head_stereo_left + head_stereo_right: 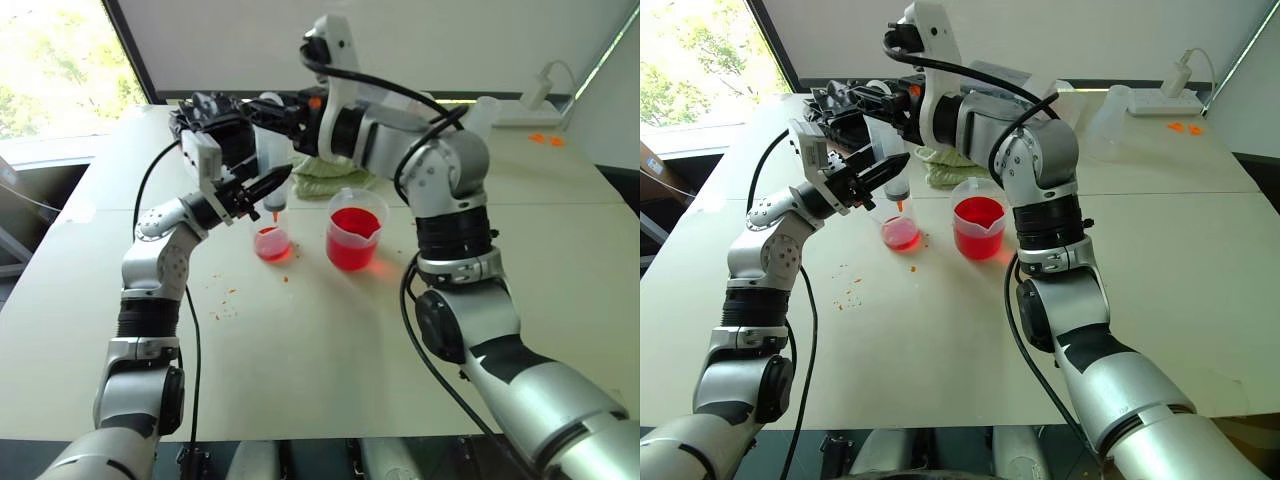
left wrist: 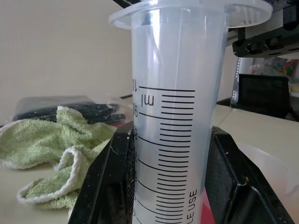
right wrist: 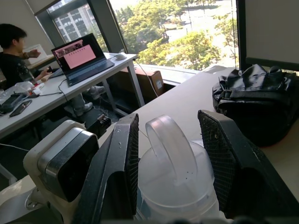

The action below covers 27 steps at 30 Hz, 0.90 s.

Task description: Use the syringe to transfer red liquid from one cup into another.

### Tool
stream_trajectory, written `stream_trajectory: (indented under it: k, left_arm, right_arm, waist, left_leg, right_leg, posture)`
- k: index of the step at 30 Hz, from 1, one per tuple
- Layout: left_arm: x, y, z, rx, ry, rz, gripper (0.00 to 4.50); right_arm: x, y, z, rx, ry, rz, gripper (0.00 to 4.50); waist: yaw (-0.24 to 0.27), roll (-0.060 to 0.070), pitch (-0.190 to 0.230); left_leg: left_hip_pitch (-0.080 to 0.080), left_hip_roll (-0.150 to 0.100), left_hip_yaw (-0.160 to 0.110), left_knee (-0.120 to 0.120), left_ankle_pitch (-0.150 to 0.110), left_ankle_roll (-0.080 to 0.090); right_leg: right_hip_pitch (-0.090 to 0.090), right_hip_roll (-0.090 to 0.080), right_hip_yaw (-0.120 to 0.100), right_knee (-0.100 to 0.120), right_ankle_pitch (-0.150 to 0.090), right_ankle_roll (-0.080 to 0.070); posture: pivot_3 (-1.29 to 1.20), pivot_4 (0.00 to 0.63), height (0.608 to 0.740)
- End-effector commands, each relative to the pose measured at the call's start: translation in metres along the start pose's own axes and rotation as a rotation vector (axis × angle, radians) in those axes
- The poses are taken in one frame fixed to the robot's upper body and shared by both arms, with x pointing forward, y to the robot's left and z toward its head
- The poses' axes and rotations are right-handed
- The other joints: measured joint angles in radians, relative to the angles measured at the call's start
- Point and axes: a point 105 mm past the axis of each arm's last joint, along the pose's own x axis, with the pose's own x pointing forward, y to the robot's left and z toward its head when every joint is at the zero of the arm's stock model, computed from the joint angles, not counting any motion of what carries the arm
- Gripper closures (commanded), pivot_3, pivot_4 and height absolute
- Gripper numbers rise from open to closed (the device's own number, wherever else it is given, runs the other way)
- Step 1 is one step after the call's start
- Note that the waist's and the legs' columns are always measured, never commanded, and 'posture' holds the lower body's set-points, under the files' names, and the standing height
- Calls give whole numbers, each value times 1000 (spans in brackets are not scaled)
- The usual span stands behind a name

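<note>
left gripper (image 1: 262, 190): reaches forward-right, clamped on syringe (image 2: 175, 116) barrel | right gripper (image 3: 170, 163): reaches in from the right, level, fingers flanking plunger ring (image 3: 170, 144) | syringe: upright, long axis vertical, red tip down over small cup (image 1: 272, 243), left of beaker (image 1: 354, 238) on tabletop (image 1: 320, 330)

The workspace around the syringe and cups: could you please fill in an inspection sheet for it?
Surface: pale table with orange-red specks in front of the cups.
Job's things: syringe upright, tip over the small cup, which holds a little red liquid; spouted beaker beside it, about half full.
Clutter: green towel, black bag, power strip.
Grippers: left gripper shut on the syringe barrel; right gripper straddles the plunger ring.
Cables: black cables along both arms.
Surroundings: windows; a person at a laptop.
</note>
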Motion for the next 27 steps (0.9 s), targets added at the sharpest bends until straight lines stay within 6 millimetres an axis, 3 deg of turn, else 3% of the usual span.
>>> stream_trajectory:
  k: [1,9,15,16,27]
  left_arm:
    - [-5,16,47,87,-134,80,3082]
    - [-10,12,39,87,-108,77,3082]
    - [-14,13,41,89,-112,95,3082]
    - [-14,13,42,90,-112,97,3082]
    - [-19,12,43,80,-116,123,3082]
  right_arm:
    - [9,16,-32,35,121,84,3061]
    - [4,18,-16,32,73,106,3061]
    - [1,18,-7,29,49,114,175]
    - [1,18,-6,29,46,113,20]
    - [-12,1,13,19,0,47,20]
  waist:
    - [0,0,0]
    - [0,0,0]
    - [0,0,0]
    - [0,0,0]
    - [1,0,0]
  left_leg:
    - [0,0,0,0,0,0]
    - [0,0,0,0,0,0]
    - [0,0,0,0,0,0]
    - [0,0,0,0,0,0]
    - [0,-1,-1,0,0,0]
  right_leg:
    - [0,0,0,0,0,0]
    - [0,0,0,0,0,0]
    - [0,0,0,0,0,0]
    - [0,0,0,0,0,0]
    - [0,0,0,0,0,0]
  posture:
    - [0,150,711]
    - [0,150,711]
    - [0,150,711]
    - [0,150,711]
    - [0,150,711]
